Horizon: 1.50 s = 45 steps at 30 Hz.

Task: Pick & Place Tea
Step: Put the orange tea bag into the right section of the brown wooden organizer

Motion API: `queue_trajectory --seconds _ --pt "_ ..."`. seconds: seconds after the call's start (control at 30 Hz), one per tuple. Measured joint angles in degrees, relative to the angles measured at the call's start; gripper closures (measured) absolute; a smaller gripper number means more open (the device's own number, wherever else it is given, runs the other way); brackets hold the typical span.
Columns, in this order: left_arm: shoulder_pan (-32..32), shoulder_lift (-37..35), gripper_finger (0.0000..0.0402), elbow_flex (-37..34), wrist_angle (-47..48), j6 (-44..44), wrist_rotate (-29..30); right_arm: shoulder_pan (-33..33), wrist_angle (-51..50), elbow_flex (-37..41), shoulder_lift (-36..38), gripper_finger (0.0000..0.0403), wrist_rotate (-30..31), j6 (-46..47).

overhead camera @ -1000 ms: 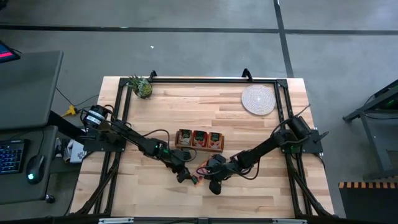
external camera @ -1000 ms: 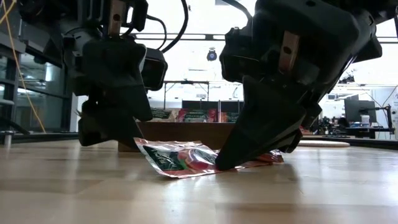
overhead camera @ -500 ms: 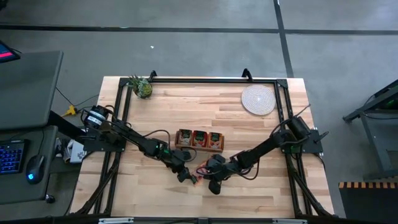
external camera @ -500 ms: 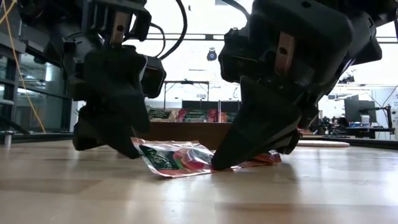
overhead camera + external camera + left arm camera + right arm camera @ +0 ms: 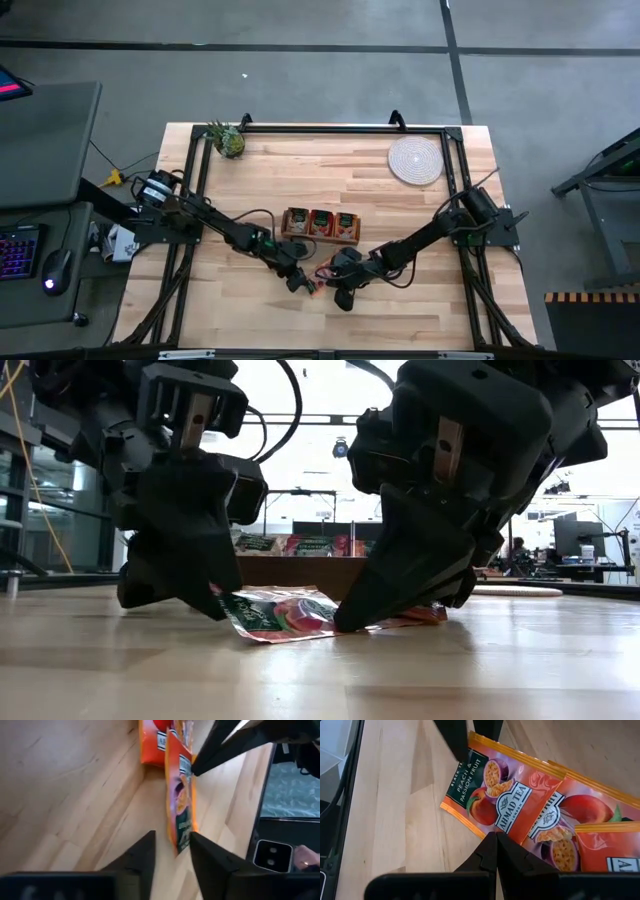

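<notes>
While the right gripper (image 5: 350, 622), clenched shut, pins the loose tea sachets (image 5: 520, 805) flat near the table's (image 5: 420, 300) front edge, the left gripper (image 5: 172, 851) straddles one sachet's raised edge, apparently to lift it.

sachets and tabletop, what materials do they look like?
Orange-red printed tea sachets: glossy foil or plastic film, judging by the sheen, highlights and crimped edge seams; which one isn't clear. Pale wooden tabletop: butcher-block style planks with visible grain and joints, satin finish, faint reflections in the low view.
</notes>
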State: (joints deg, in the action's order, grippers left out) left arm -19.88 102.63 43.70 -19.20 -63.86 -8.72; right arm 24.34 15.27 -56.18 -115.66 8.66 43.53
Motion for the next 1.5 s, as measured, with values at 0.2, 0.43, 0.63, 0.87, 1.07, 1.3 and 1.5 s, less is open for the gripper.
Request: queue_trajectory --seconds 0.2,0.43,0.63,0.87,1.07,1.3,1.5 --pt "0.00 0.00 0.0391 0.00 0.04 0.34 1.51 0.00 0.07 0.00 0.00 0.0403 -0.02 0.02" --pt "0.00 0.00 0.0400 0.00 -0.10 0.80 1.79 0.00 0.73 -0.02 0.02 0.0403 -0.06 0.38" --pt "-0.02 -2.08 0.0401 0.00 0.30 1.30 1.91 0.00 0.79 0.13 1.84 0.0403 0.15 1.03" --pt "0.00 -7.94 0.0401 2.14 10.37 5.61 1.82 0.02 -0.37 0.11 8.06 0.0403 2.63 -2.55" --pt "0.02 -11.66 0.0401 9.85 26.46 14.33 -3.16 0.02 -1.24 0.07 14.83 0.0403 3.06 -6.90" --pt "0.24 -11.02 0.0401 29.02 61.88 32.69 -5.60 -0.04 -3.74 -0.03 25.13 0.0403 3.74 -13.32" --pt "4.14 -8.31 0.0401 44.58 76.86 43.61 -0.60 -1.10 -8.44 -0.13 32.23 0.0403 6.80 -15.85"
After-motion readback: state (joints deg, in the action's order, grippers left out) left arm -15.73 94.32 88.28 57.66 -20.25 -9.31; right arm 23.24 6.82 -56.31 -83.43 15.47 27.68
